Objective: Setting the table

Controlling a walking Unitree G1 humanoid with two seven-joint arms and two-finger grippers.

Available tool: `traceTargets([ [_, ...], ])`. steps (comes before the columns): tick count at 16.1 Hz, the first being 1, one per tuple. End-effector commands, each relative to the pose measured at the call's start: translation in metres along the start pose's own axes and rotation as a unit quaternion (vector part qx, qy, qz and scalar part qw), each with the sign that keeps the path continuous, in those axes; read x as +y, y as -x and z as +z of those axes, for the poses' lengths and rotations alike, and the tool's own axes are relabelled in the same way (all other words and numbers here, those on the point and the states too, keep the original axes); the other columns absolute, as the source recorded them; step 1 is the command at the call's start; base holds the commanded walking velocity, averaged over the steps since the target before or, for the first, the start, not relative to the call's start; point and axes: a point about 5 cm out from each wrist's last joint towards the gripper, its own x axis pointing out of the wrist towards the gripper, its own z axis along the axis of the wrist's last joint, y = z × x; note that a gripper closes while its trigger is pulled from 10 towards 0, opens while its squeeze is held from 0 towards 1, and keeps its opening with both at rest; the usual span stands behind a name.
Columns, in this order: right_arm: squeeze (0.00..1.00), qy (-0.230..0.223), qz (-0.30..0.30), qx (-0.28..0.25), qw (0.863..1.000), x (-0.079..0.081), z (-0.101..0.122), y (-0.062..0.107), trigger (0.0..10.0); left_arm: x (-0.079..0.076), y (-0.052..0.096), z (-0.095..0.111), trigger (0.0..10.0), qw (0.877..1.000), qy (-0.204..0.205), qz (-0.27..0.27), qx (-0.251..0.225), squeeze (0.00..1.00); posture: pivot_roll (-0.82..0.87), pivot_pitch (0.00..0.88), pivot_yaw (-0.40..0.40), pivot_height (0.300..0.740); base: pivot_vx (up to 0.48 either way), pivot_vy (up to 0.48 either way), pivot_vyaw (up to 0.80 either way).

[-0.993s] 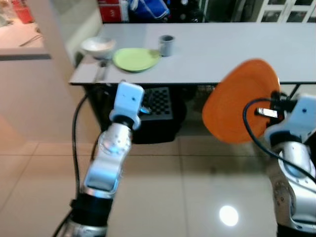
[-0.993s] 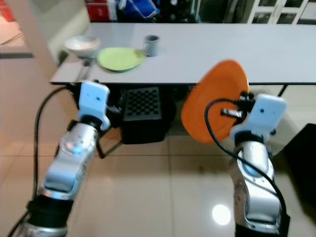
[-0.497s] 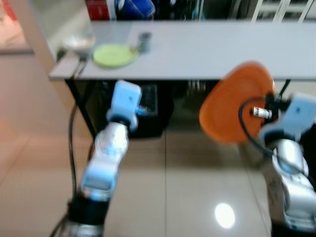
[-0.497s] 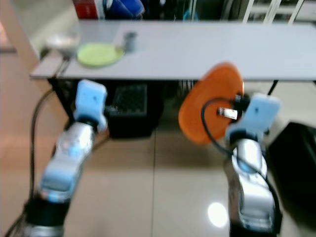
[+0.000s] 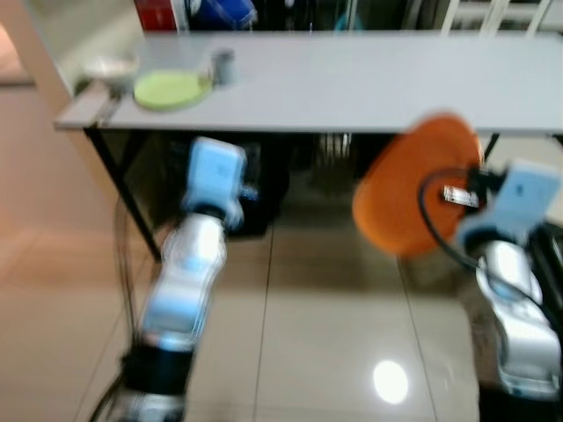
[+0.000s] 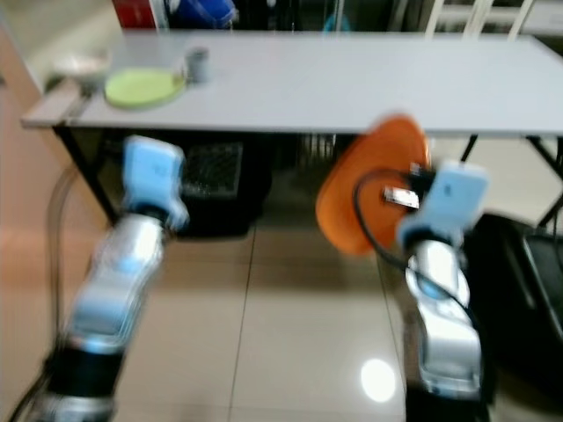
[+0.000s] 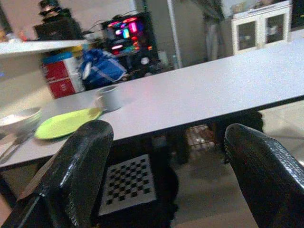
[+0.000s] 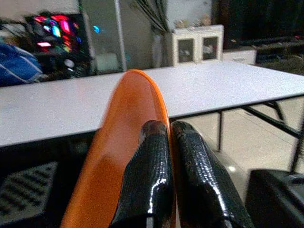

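Note:
My right gripper is shut on the rim of an orange plate, held on edge in front of the long grey table and higher than its top. The plate rises past the two black fingers. My left gripper is open and empty, its fingers spread wide, pointing at the table from in front of its near edge. On the table's far left lie a green plate, a white bowl with cutlery beside it, and a grey cup.
A black crate with a checkered panel stands under the table's left part. Table legs run down at the left corner. A dark object sits on the tiled floor at the right. Shelves and a white cabinet line the back wall.
The camera has swung right and the view is blurred; the table's left corner has moved toward the left edge of the view. The right gripper still holds the orange plate and the left stays open.

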Motion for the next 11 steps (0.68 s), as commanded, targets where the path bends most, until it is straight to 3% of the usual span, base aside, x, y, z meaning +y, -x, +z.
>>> traceTargets([
  [1,0.0,-0.006,0.006,-0.015,1.0,0.005,0.007,-0.001,10.0,0.015,-0.002,0.007,10.0,0.999,-0.008,0.029,-0.013,0.0,-0.07,0.0,0.039,0.74,0.0,0.0,0.0],
  [5,0.0,-0.052,-0.02,-0.025,0.998,0.005,0.011,-0.005,10.0,0.018,-0.011,0.014,10.0,0.999,-0.012,0.022,-0.032,0.0,-0.07,0.0,0.056,0.74,0.0,0.0,0.0],
  [8,0.0,-0.087,-0.036,-0.027,0.995,0.002,0.012,-0.009,10.0,0.019,-0.007,0.014,10.0,0.999,-0.005,0.02,-0.032,0.0,-0.07,0.0,0.067,0.74,0.099,0.0,0.0],
  [10,0.0,-0.126,-0.053,-0.029,0.99,-0.002,0.014,-0.011,10.0,0.018,-0.01,0.014,10.0,0.999,-0.005,0.015,-0.034,0.0,-0.07,0.0,0.066,0.74,0.308,0.0,0.0],
  [11,0.0,-0.184,-0.068,-0.033,0.98,-0.005,0.017,-0.012,10.0,0.018,-0.01,0.015,10.0,0.999,0.002,0.015,-0.039,0.0,-0.07,0.0,0.069,0.74,0.364,0.0,0.0],
])
